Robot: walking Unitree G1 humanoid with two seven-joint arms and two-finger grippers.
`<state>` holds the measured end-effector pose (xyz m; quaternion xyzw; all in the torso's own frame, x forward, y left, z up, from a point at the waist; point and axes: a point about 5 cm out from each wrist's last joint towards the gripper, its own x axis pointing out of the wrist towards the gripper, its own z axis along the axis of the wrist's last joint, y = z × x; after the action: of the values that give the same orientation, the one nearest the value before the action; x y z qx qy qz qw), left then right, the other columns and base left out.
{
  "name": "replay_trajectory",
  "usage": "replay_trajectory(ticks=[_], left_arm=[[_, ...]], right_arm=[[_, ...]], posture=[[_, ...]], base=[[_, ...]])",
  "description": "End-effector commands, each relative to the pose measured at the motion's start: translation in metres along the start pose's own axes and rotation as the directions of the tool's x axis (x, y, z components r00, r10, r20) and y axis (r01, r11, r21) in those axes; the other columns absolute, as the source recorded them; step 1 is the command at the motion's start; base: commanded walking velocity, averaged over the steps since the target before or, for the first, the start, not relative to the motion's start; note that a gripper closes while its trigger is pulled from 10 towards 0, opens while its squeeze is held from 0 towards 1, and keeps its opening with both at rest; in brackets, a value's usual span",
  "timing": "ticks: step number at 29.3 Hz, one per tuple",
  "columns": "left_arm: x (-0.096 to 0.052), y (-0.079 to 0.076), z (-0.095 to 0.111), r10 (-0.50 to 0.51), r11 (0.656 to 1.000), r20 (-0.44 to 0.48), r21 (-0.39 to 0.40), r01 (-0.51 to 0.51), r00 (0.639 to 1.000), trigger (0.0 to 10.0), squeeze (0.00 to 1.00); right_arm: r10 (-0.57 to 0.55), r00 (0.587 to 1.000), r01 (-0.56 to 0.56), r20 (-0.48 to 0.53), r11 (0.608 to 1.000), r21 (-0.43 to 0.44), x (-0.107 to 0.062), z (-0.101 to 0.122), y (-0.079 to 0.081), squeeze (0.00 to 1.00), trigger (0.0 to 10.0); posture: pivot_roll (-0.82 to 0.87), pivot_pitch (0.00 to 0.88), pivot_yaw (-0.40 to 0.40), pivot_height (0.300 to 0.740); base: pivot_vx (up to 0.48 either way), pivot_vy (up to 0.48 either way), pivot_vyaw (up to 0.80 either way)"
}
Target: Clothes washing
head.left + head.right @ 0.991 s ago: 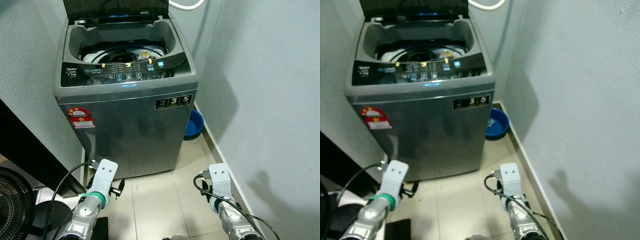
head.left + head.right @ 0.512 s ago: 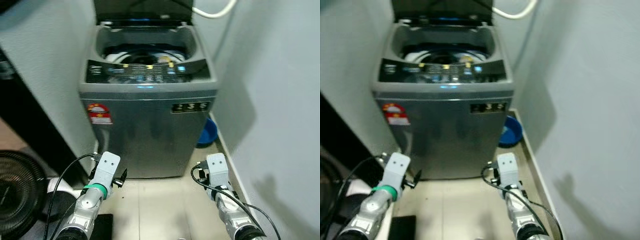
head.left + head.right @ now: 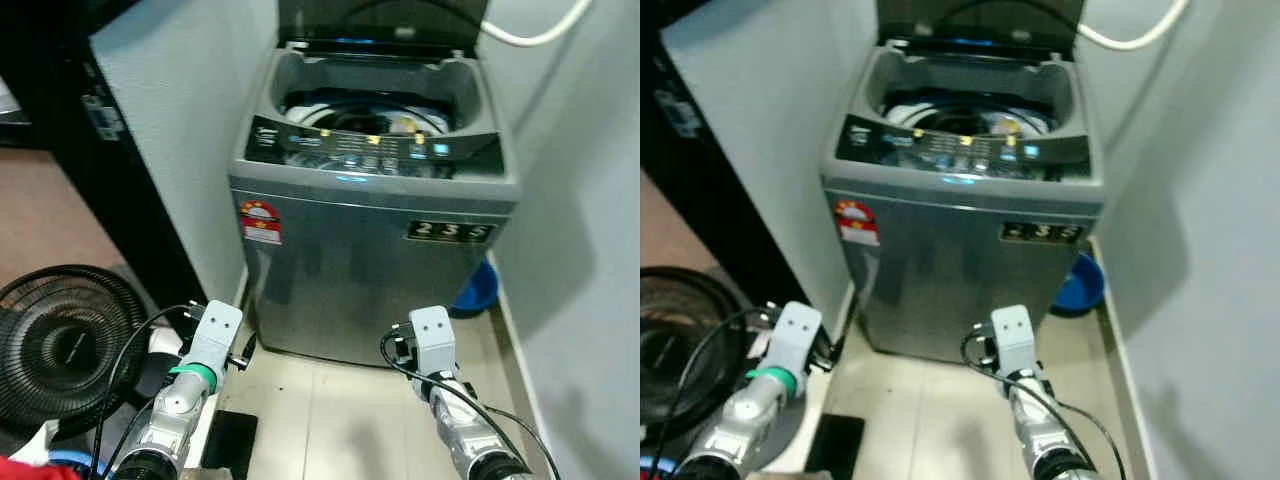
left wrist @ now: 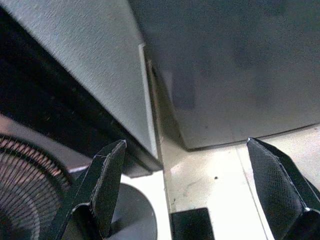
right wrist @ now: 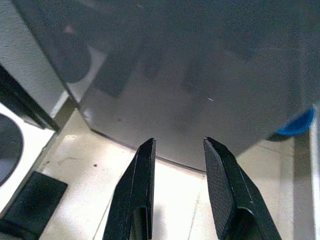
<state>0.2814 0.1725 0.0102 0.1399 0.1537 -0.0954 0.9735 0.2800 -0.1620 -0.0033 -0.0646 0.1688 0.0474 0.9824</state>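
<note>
While I'm standing in this narrow nook, the grey top-load washing machine [image 3: 372, 240] sits right ahead of me, squeezed between the two walls, with its lid [image 3: 385, 18] tipped up and the tub open. I can make out something white and dark down in the drum [image 3: 352, 112], plus a yellowish bit, but can't tell what the items are. Control panel [image 3: 372, 148] has a small blue light glowing at the front edge. My left gripper [image 4: 195, 192] is held low in front of the machine's lower left corner, fingers [image 4: 107, 185] spread wide apart with nothing between them. My right gripper [image 5: 179, 187] is low too, pointed at the bottom of the machine's front, fingers only a little way apart and holding nothing. Off to my left there's a black floor fan [image 3: 62, 340] on the floor, and a blue basin [image 3: 474, 291] tucked beside the machine's right side against the wall. White hose [image 3: 535, 32] runs along the wall up top.
</note>
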Motion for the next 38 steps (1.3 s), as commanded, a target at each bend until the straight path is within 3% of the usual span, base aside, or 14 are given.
replay_trajectory(ticks=[1,4,6,8,38], left_arm=[[-0.0019,-0.0018,-0.0064,-0.004,1.0,-0.023,-0.001,0.004,1.0,10.0,0.0],[-0.0018,-0.0024,-0.0068,-0.005,1.0,-0.024,0.0,0.005,1.0,10.0,0.0],[-0.0018,-0.0028,-0.0069,-0.005,1.0,-0.024,0.0,0.005,1.0,10.0,0.0],[-0.0018,-0.0029,-0.0071,-0.005,1.0,-0.024,0.0,0.005,1.0,10.0,0.0],[-0.002,-0.0039,-0.0101,-0.002,1.0,-0.035,-0.001,0.002,0.999,10.0,0.0]], right_arm=[[-0.006,1.0,0.007,-0.008,0.999,0.032,-0.0003,-0.0018,-0.0004,0.0,10.0],[-0.007,1.0,0.007,-0.006,0.999,0.033,0.0003,-0.0008,-0.0021,0.0,10.0],[0.003,1.0,-0.003,-0.008,0.999,-0.04,0.0001,-0.001,-0.0021,0.0,10.0],[0.009,1.0,-0.009,-0.011,0.999,-0.053,0.0,-0.0014,-0.0015,0.0,10.0],[0.018,1.0,-0.018,0.005,1.0,-0.013,0.0001,-0.0004,0.0014,0.0,10.0]], posture=[[-0.02,0.0,0.034,0.74],[-0.02,0.0,0.034,0.74],[-0.02,0.0,0.034,0.74],[-0.02,0.0,0.033,0.74],[-0.03,0.0,0.035,0.74]], base=[[0.0,0.0,0.61],[0.0,0.0,0.0],[0.0,0.0,0.73],[0.0,0.0,0.79],[0.0,0.0,0.78]])
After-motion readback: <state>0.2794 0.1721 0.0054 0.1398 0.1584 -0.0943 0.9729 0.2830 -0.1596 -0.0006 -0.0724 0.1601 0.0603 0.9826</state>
